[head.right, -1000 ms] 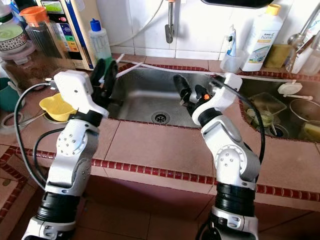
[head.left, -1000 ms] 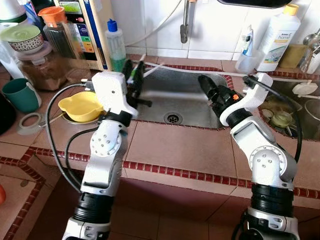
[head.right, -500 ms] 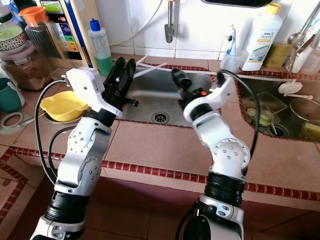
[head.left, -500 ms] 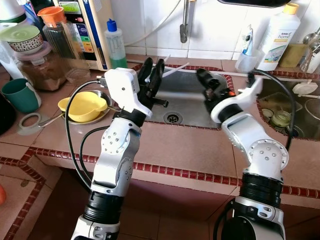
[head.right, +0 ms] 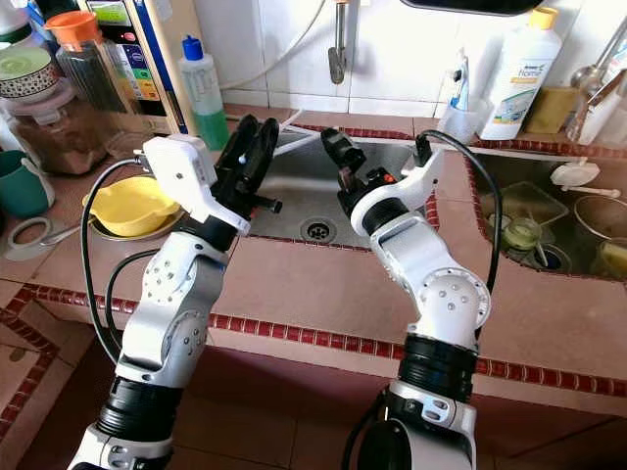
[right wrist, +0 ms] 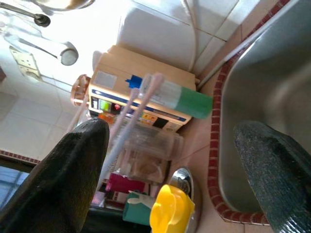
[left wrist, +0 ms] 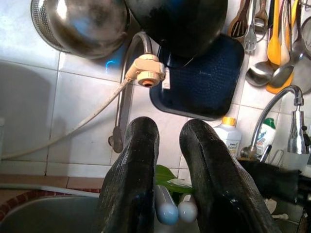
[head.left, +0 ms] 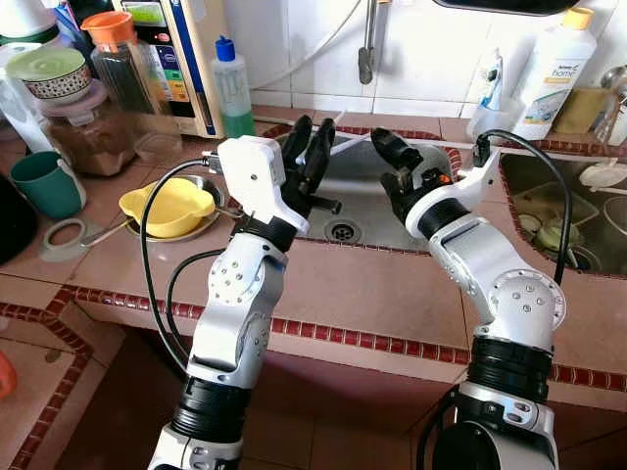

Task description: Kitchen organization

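— Where do we have the left claw [head.left: 312, 132]?

— We see it raised over the near-left corner of the stainless steel sink [head.left: 367, 201], fingers pointing up and away towards the white tiled wall.

— And is it holding anything?

— Yes, we read it as clamped on the two white plastic tubes [left wrist: 163, 208]. In the left wrist view their rounded ends sit side by side, low down in the narrow gap between the two black fingers [left wrist: 138, 160], close to the finger roots rather than the tips. A bit of something green shows just behind them; we cannot tell what it is.

— Do the tubes stick out beyond the claw?

— From the head views we see thin white lengths running out of that claw's far side, over the back rim of the sink, towards the right claw [head.left: 390, 162].

— How does the right claw stand?

— It hangs over the sink too, just beside the left claw, with its fingers spread wide and nothing between them. In its wrist view the tubes pass across the gap between its fingers, but well beyond them, not touching.

— What else lies around the left claw?

— Behind its wrist, on the terracotta tiled bench [head.left: 343, 284], sits a yellow plastic bowl [head.left: 168, 206] in a metal dish. Further back on that side stands a clear bottle of green liquid with a blue cap [head.left: 232, 93].
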Controlling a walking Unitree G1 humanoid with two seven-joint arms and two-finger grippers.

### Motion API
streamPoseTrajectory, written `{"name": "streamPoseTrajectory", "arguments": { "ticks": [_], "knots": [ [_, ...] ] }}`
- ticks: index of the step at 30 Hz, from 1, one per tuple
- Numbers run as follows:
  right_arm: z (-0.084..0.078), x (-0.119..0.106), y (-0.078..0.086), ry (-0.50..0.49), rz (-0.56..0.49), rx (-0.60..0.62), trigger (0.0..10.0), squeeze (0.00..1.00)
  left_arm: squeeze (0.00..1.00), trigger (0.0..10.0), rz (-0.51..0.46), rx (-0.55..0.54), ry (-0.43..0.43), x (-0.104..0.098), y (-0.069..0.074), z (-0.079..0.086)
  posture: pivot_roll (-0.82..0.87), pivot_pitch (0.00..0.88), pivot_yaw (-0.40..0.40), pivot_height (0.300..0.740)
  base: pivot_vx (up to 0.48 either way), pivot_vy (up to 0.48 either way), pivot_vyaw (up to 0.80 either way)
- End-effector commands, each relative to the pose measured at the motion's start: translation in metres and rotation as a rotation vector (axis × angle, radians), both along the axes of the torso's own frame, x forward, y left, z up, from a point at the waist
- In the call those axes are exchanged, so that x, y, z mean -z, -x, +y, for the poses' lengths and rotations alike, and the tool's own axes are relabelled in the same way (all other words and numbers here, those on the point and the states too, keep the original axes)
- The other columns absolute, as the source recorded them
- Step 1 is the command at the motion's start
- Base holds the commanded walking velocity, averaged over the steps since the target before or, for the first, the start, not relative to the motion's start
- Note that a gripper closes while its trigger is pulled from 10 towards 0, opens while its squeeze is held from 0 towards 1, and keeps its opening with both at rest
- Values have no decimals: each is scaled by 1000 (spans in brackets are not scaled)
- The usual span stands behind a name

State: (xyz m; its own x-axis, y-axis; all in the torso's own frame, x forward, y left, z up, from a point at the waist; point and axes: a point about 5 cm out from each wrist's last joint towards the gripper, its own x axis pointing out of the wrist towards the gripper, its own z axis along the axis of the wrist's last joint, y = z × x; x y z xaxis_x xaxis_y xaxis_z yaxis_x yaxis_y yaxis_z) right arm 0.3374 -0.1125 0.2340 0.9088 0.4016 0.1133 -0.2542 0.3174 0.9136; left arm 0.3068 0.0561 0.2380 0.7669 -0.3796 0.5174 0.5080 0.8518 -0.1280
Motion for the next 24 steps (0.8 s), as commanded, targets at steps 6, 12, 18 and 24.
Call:
{"name": "streamPoseTrajectory", "arguments": {
  "ticks": [6, 12, 18, 24],
  "knots": [
    [32, -15, 0, -67, -39, -98, 10000, 0, 0, 10000, 9, 25, -13, 5, 0, -8, -62, 74, 47, 740, 0, 0, 0],
    [42, -17, -1, -68, -51, -143, 10000, 0, 0, 10000, 20, 35, -20, 10, 1, -11, -56, 72, 47, 740, 0, 0, 0],
    [48, -15, -3, -92, -46, -167, 7176, 0, 0, 10000, 28, 38, -27, 13, 0, -11, -54, 73, 47, 740, 0, 0, 0],
    [50, -14, -3, -108, -36, -174, 0, 0, 0, 10000, 32, 37, -25, 15, 1, -12, -55, 75, 46, 740, 0, 0, 0]
  ]
}}
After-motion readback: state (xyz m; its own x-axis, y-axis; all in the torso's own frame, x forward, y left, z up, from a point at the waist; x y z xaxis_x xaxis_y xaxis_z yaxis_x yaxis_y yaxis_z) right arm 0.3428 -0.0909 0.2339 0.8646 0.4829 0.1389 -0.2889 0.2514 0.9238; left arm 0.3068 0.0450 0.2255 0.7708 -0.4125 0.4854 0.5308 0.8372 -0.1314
